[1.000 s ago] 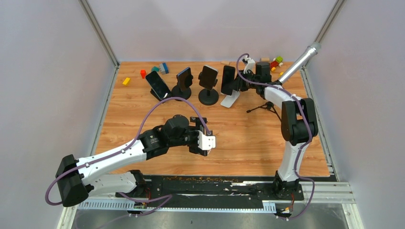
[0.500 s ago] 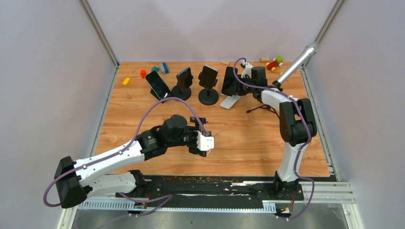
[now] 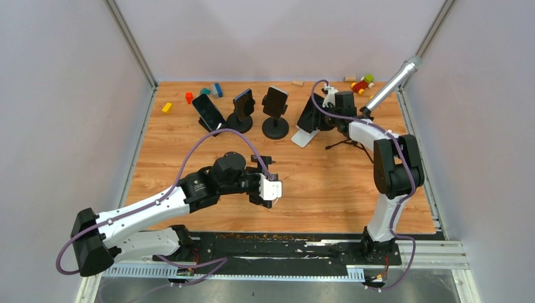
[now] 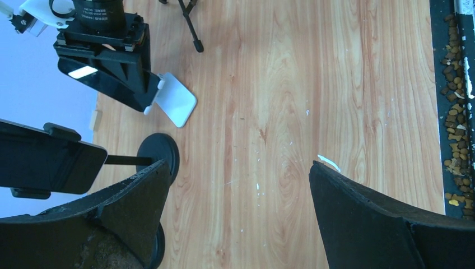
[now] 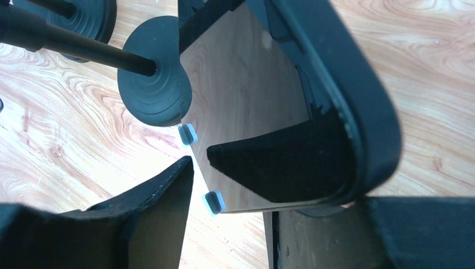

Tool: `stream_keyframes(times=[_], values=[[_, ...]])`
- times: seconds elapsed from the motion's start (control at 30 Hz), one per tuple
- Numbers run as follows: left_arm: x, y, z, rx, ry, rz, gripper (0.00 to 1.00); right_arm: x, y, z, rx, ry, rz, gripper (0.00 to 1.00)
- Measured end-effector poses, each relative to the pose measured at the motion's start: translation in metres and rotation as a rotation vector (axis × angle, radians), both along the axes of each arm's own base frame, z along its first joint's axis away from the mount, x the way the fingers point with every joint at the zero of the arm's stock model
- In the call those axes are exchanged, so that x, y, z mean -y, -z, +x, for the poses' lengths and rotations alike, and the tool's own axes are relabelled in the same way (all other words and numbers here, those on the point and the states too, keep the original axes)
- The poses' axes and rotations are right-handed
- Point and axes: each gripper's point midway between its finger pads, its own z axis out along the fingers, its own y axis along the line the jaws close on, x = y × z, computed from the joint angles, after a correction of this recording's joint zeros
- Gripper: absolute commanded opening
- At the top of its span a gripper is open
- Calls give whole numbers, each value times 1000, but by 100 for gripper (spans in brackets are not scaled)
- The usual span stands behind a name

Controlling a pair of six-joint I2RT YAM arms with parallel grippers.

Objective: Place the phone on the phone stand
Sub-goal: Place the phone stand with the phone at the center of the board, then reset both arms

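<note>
While the right gripper [image 3: 323, 113] straddles it with jaws parted, the phone [image 3: 308, 112] leans on the white phone stand [image 3: 304, 137].
No writing on the phone can be read, and the print on the black ring [image 4: 99, 7] above it is too small. The phone's long axis rises steeply from the stand's lip, with its top tilted toward the table's far edge and its glossy face mirroring wood grain. One finger [image 5: 151, 224] stands just off its edge. A black round-based stand [image 3: 276, 129] sits just left. The left gripper [image 3: 272, 189] hangs wide and empty over the table [image 3: 340, 189], well apart.
</note>
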Motion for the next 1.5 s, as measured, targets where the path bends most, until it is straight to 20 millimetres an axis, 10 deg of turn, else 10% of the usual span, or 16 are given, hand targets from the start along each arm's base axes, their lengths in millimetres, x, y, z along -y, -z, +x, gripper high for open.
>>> stream_keyframes(times=[0.77, 1.17, 1.5], values=[[-19, -4, 25, -54, -193, -44, 100, 26, -33, -48, 112, -47, -256, 86], [-121, -46, 96, -93, -699, -249, 100, 4, -121, -104, 387, -220, -341, 100], [-207, -98, 90, -4, -1022, -356, 100, 28, -214, -143, 623, -131, -321, 100]])
